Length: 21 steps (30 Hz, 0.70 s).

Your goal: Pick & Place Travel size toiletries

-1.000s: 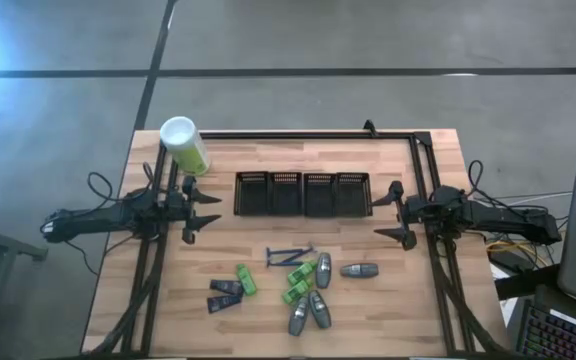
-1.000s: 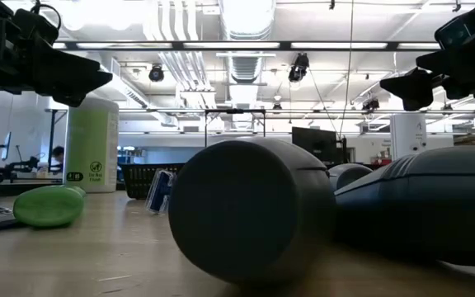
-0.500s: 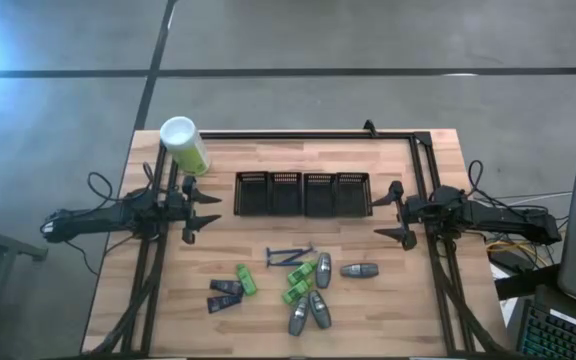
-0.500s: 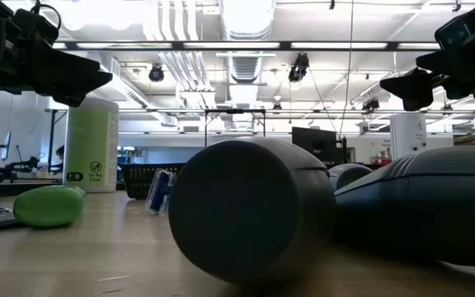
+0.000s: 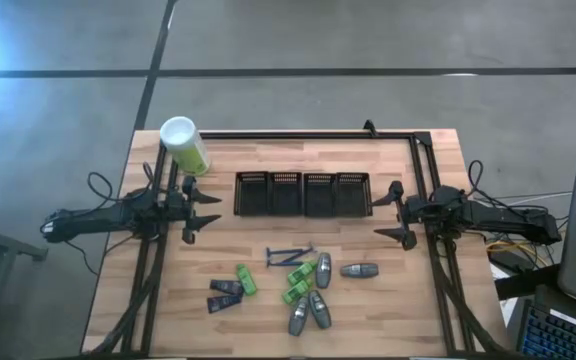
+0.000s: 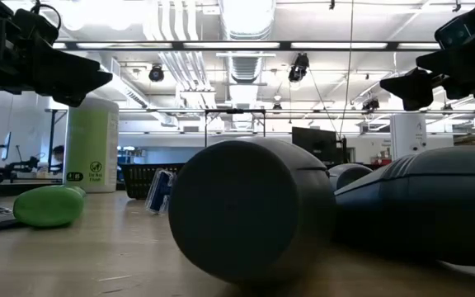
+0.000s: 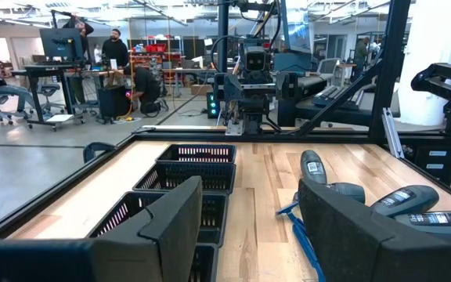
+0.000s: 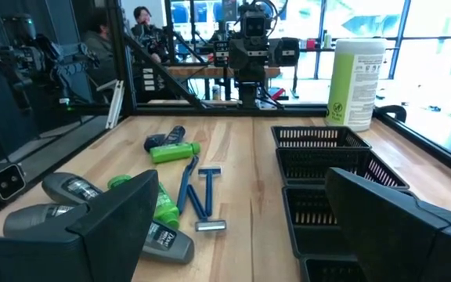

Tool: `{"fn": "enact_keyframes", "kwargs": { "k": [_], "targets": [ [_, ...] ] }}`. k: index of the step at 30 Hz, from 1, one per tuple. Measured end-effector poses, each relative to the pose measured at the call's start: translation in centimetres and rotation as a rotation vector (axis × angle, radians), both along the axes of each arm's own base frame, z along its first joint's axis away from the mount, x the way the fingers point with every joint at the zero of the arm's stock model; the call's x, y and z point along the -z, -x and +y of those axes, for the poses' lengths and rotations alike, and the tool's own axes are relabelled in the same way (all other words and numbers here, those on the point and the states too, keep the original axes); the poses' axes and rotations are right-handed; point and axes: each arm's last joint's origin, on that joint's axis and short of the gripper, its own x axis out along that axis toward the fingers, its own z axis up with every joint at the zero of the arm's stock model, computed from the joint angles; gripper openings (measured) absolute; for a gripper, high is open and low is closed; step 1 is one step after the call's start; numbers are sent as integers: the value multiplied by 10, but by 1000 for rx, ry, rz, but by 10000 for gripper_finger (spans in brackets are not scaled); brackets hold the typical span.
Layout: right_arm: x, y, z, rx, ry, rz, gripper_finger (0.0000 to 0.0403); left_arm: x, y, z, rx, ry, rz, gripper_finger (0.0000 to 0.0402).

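High view first: we judge the task not yet begun, since none of the toiletries sits in a bin and all of them lie loose on the surface (image 5: 408, 300).

Going left to right, our left hand (image 5: 204, 209) hangs over the surface with its fingers spread and nothing between them. Just behind it stands the tall pale-green canister (image 5: 184, 145), which is not part of the job. Between the two hands, in line with them, we count four black mesh bins (image 5: 303, 193) in a row, all showing bare floors as far as we can tell.

The toiletries lie between the two hands and nearer the front edge than either:
- dark navy tubes (image 5: 225, 294): two, closest to the left hand
- green tubes (image 5: 245, 279): three, one by the navy pair, two further right
- blue razors (image 5: 288, 255): three, close together
- grey bottles (image 5: 359, 269): four, one apart and nearest the right hand

Our right hand (image 5: 392, 213) hangs past the last bin, fingers wide apart and empty.

All twelve pieces are left to move, as we read it.
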Motion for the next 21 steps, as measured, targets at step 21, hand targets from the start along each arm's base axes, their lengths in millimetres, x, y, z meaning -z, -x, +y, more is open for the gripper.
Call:
{"fn": "enact_keyframes", "kwargs": {
  "k": [21],
  "targets": [
    [-17, 1, -1, -21, -792, -86, 364, 0, 0, 0, 0, 0, 0, 218]
  ]
}}
